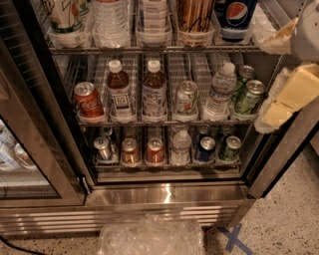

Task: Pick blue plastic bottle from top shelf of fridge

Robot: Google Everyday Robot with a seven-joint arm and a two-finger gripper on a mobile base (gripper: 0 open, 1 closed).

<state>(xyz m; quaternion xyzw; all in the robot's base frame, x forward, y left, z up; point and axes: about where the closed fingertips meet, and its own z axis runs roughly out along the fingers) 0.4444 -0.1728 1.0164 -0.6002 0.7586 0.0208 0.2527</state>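
The fridge [164, 194] stands open, with wire shelves full of drinks. The blue plastic bottle [154, 92] holds brown drink and has a white cap and a blue-grey banded label. It stands upright on the shelf with the cans, second row from the left. A similar brown bottle [119, 92] stands just right of it. My gripper [266, 82] hangs at the right edge of the view, in front of the fridge's right frame. It is open, holds nothing, and is well to the right of the bottle. Its cream fingers [294, 92] are spread apart.
A red cola can [88, 99], a silver can [185, 98], a water bottle [219, 92] and green cans [248, 95] share that shelf. A Pepsi container [234, 15] stands on the shelf above. Cans fill the lower shelf [164, 164]. The glass door [30, 149] at left is shut. Crumpled plastic [149, 236] lies on the floor.
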